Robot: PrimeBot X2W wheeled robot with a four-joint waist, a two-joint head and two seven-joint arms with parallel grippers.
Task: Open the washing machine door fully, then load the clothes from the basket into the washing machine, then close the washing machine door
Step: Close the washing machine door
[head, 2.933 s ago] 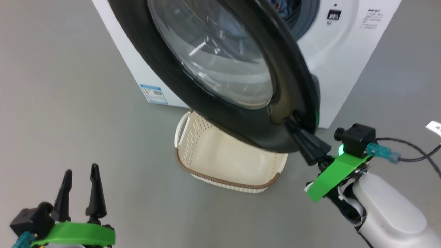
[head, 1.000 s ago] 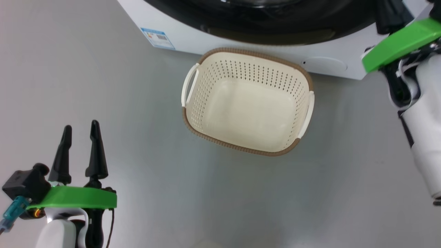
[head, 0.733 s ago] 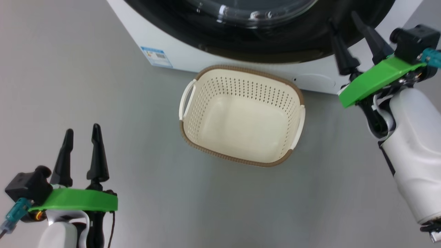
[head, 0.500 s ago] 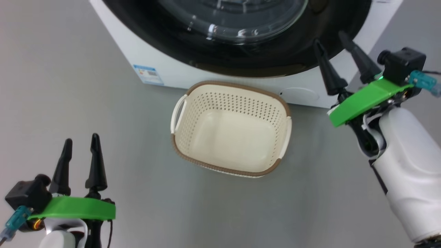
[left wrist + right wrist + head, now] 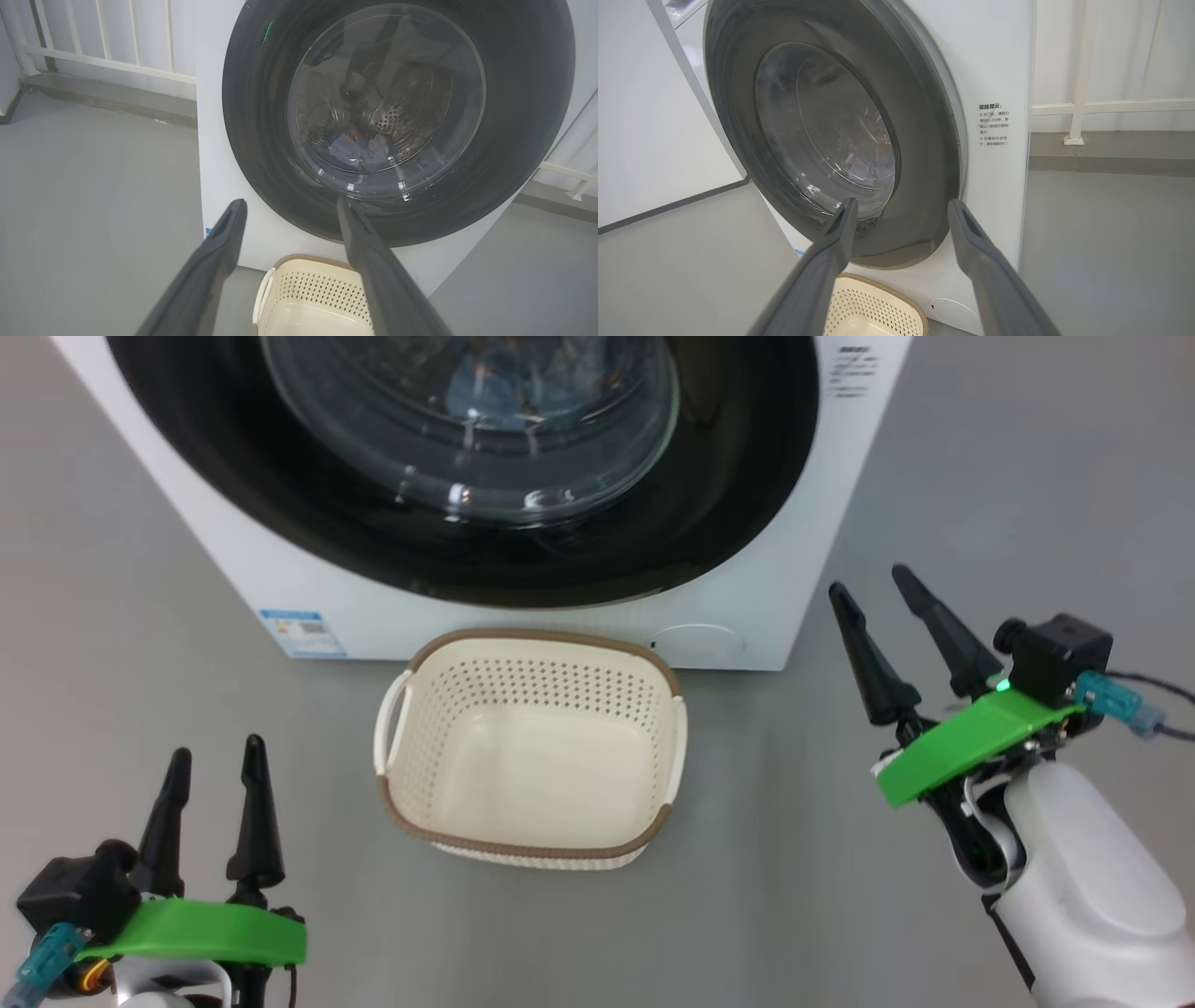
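The right gripper (image 5: 866, 581), spread and empty, is held at four o'clock from the closed washing machine door (image 5: 747, 476); closing is judged done, withdrawal remaining.

Left gripper (image 5: 217, 749) and right gripper (image 5: 867, 579) are each showing tapered black fingers (image 5: 255, 803) above a green bracket (image 5: 962, 742). A teal plug (image 5: 1116, 702) is projecting at three o'clock of the right's black camera block (image 5: 1060, 653).
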